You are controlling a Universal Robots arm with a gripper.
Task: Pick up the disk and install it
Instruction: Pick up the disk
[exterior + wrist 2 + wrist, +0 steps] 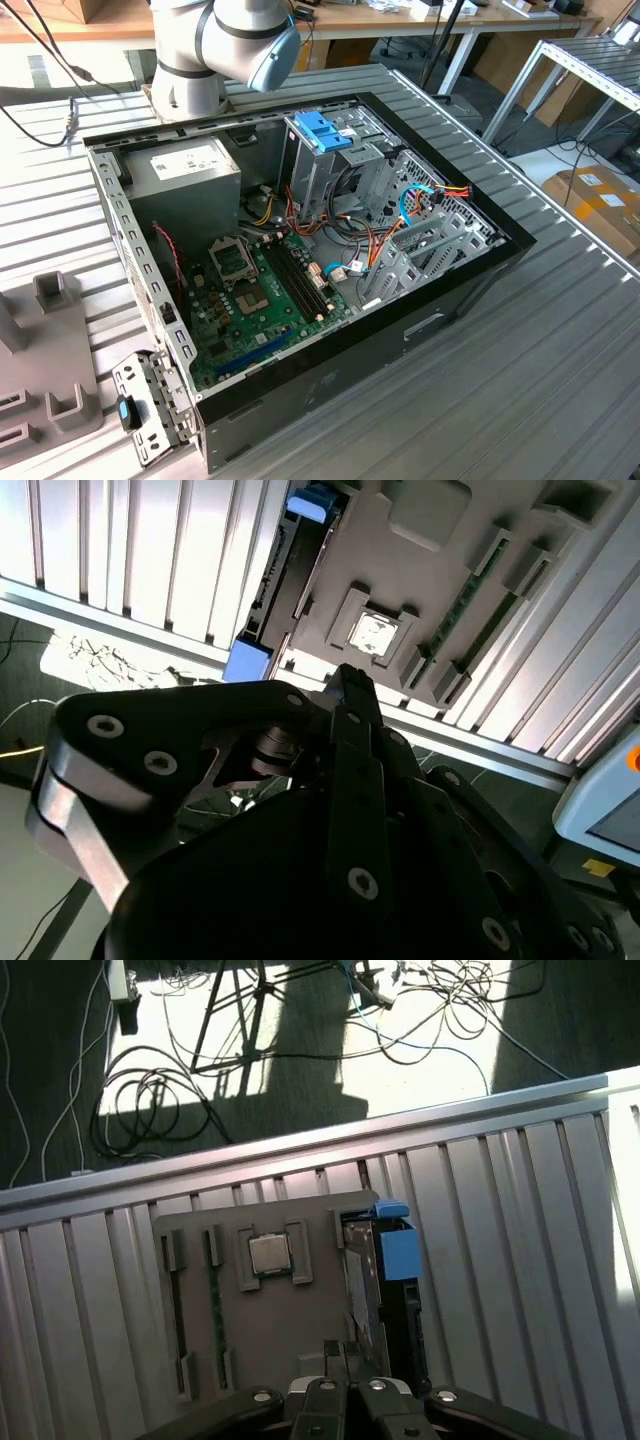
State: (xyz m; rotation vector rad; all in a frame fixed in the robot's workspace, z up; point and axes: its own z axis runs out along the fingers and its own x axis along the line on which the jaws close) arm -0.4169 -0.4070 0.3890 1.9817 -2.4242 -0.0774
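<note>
A ribbed metal table (500,380) carried the work, with cables strewn over the floor (160,1080) beyond its edge. At the exterior view's left sat a grey fixture tray (50,350). In the first wrist view it held a processor chip (268,1255) in a square recess, with the disk (362,1270) beside it, standing on edge in a slot, blue rail uppermost. The gripper (340,1352) hung above the tray with its fingers apparently pressed together on nothing. The disk lay just beyond the tips, a little off their line on the side away from the chip. Its long axis ran straight away from them, so I judged it not yet grasped. Further right stood the open computer case (350,350). It contained a power supply (190,165), then the motherboard (250,300), then the drive cage (345,170) under its blue handle (322,130).
</note>
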